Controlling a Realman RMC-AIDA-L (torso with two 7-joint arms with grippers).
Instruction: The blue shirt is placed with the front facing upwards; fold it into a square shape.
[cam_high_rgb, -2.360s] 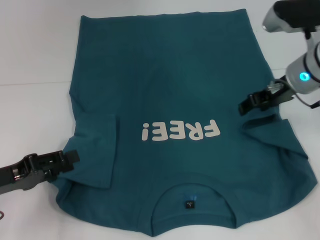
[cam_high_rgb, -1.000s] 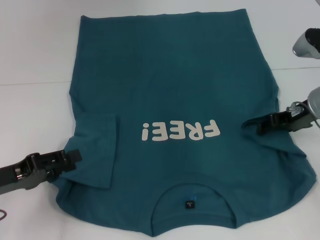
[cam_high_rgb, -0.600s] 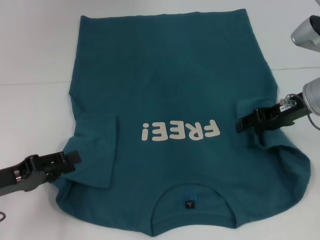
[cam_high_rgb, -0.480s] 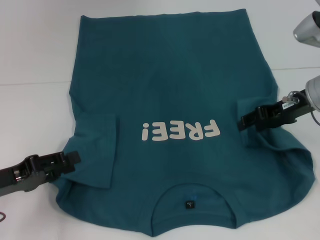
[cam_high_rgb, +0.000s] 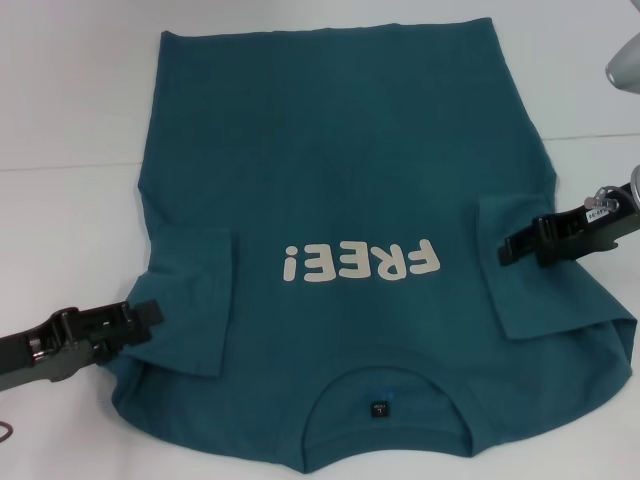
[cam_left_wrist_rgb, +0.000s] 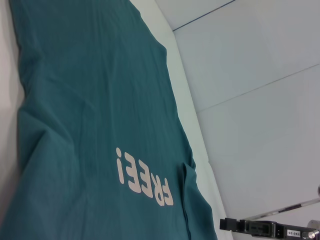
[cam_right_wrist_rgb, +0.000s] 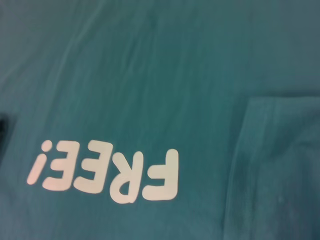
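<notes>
Both sleeves lie folded onto the blue shirt (cam_high_rgb: 340, 180); right gripper (cam_high_rgb: 508, 250) and left gripper (cam_high_rgb: 148, 312) at its edges, jaws' state unclear.

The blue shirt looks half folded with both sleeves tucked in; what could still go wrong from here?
1. The blue shirt still bulges near the right sleeve, so that fold may come out crooked.
2. The right gripper sits over that sleeve and could drag it back open when it moves.
3. The left gripper rests at the shirt's edge by the left sleeve; a bump might shift that fold.
</notes>
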